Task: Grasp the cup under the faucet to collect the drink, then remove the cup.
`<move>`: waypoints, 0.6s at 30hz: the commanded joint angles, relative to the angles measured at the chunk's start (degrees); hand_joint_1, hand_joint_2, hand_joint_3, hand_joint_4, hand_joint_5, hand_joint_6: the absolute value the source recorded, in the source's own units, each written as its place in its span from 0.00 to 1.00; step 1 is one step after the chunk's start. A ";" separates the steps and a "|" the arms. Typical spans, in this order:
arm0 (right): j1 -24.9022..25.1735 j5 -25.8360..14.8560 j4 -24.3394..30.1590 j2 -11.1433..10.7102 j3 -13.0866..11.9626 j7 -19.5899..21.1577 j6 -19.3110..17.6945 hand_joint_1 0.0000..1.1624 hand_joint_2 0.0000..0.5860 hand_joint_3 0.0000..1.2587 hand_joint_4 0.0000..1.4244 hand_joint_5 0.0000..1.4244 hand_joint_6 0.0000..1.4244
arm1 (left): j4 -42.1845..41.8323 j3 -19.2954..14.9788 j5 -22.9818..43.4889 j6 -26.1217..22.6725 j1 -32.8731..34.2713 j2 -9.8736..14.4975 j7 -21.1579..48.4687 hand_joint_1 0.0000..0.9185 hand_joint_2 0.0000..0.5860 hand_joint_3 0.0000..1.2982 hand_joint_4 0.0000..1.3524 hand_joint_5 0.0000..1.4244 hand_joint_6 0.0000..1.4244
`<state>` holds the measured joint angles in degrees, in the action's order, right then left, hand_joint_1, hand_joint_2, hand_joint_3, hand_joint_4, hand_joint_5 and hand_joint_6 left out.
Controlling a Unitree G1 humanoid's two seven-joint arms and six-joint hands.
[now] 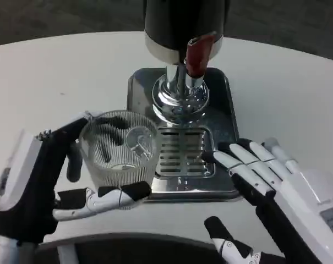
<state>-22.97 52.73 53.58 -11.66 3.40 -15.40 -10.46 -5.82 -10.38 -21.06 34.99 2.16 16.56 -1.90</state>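
Observation:
A clear ribbed glass cup (120, 149) is held upright in the air over the left edge of the steel drip tray (221, 104), left of the slotted grate (180, 152). My left hand (61, 176) holds it, thumb across its near side and fingers behind it. The dispenser (183, 27), black with a chrome base and a red tap lever (198, 55), rises at the back of the tray; the cup is left of and nearer than the faucet. My right hand (265, 176) hovers open at the tray's front right corner, fingers spread and pointing toward the grate.
The round white table (50, 77) spreads to both sides, with dark floor beyond its far edge. The tray's raised rim runs along its near edge beside the cup.

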 commanded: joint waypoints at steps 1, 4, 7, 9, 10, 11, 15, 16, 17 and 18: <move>-1.13 1.16 0.07 0.96 -0.19 1.17 0.11 0.34 0.79 0.13 0.07 0.04 0.01 | 7.69 1.59 -3.10 0.46 5.40 0.45 -4.06 0.65 0.13 0.69 0.72 0.81 0.90; -1.51 2.07 0.22 1.65 -0.34 1.19 0.58 0.34 0.79 0.13 0.07 0.04 0.01 | 11.91 2.51 -4.84 0.63 8.24 0.64 -6.61 0.65 0.13 0.69 0.72 0.81 0.90; -1.91 2.89 0.46 2.64 -0.14 1.48 0.66 0.34 0.79 0.13 0.06 0.04 0.01 | 17.37 4.22 -7.66 0.66 12.61 0.72 -10.29 0.65 0.13 0.69 0.72 0.81 0.90; -2.42 3.12 0.70 2.98 0.03 1.68 0.50 0.34 0.79 0.13 0.06 0.04 0.01 | 21.06 5.45 -8.51 0.63 15.57 0.53 -12.31 0.65 0.13 0.69 0.72 0.81 0.90; -2.90 3.16 0.85 3.09 0.09 1.80 0.41 0.34 0.79 0.13 0.06 0.04 0.01 | 23.03 6.08 -9.15 0.53 17.22 0.34 -13.55 0.65 0.13 0.69 0.72 0.82 0.91; -3.36 3.26 0.94 3.21 0.11 1.94 0.37 0.34 0.79 0.13 0.06 0.04 0.01 | 24.49 6.57 -9.61 0.54 18.38 0.27 -14.55 0.65 0.13 0.69 0.72 0.82 0.91; -4.58 3.71 1.10 4.34 0.18 2.85 0.54 0.34 0.79 0.13 0.06 0.04 0.01 | 32.46 9.67 -11.95 0.46 23.87 0.35 -18.44 0.65 0.13 0.69 0.72 0.82 0.91; -4.72 3.77 1.16 4.48 0.19 2.93 0.47 0.34 0.79 0.13 0.06 0.04 0.01 | 34.05 10.30 -12.28 0.47 24.85 0.26 -19.30 0.65 0.13 0.69 0.72 0.82 0.91; -4.95 3.77 1.27 4.61 0.21 3.01 0.35 0.34 0.79 0.13 0.06 0.04 0.01 | 35.28 10.87 -12.40 0.57 25.56 0.31 -20.11 0.65 0.13 0.69 0.72 0.82 0.91; -5.39 3.64 1.51 4.66 0.21 3.09 0.18 0.34 0.79 0.14 0.06 0.04 0.01 | 37.01 11.75 -13.05 0.44 26.68 0.21 -21.23 0.65 0.13 0.69 0.72 0.82 0.91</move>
<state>-27.21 56.12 54.08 -7.28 3.57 -13.22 -9.84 28.15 -0.32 -33.09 34.75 26.50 17.07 -19.85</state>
